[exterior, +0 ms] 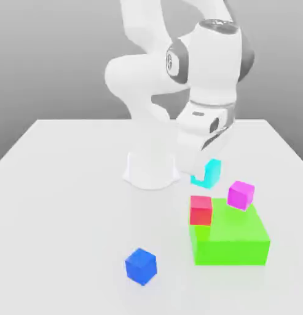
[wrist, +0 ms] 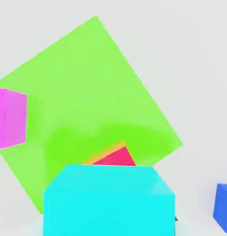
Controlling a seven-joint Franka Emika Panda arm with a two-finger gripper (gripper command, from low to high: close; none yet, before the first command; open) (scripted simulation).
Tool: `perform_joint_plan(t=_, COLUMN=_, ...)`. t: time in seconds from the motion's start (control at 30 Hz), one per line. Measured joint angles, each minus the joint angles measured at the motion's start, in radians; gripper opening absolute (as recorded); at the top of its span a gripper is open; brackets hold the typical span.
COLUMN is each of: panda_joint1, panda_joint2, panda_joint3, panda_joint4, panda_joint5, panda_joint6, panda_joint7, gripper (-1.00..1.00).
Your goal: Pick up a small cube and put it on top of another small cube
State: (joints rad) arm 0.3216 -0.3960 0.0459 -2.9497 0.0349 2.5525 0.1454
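Surface: white table (exterior: 67, 184) under a plain grey backdrop, with my arm's base set on it.
Gripper: my gripper (exterior: 192, 167) hangs low over the table; the fingers are clamped on the cyan cube.
Small cube: the cyan cube (exterior: 208, 173) is held between my gripper's fingers, and looms close under the hand camera (wrist: 108, 200). It is lifted off the table.
Step in hand: I judge this the carrying stage, stacking not yet done.
Next move: likely carry it above the red cube (exterior: 201, 210), which sits at the green block (exterior: 230, 237), and lower it square.
Other cubes: magenta cube (exterior: 241, 194) near the block; blue cube (exterior: 141, 266) well apart.
Axis: a cube has no long axis; in the hand view one flat face points toward the camera.
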Motion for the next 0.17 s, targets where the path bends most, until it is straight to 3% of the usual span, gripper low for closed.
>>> perform_joint_plan(t=0.03, panda_joint1=-0.001, panda_joint2=0.035, panda_joint3=0.001, panda_joint4=-0.008, panda_joint5=-0.001, panda_joint6=0.042, panda_joint7=0.001, gripper=-1.0)
perform_joint_plan(t=0.07, panda_joint1=0.0, panda_joint2=0.065, panda_joint3=0.0, panda_joint4=-0.014, panda_joint5=-0.003, panda_joint6=0.079, panda_joint7=0.002, gripper=1.0)
perform_joint_plan(t=0.17, panda_joint1=0.0, panda_joint2=0.065, panda_joint3=0.0, panda_joint4=-0.014, panda_joint5=-0.003, panda_joint6=0.079, panda_joint7=0.002, gripper=1.0)
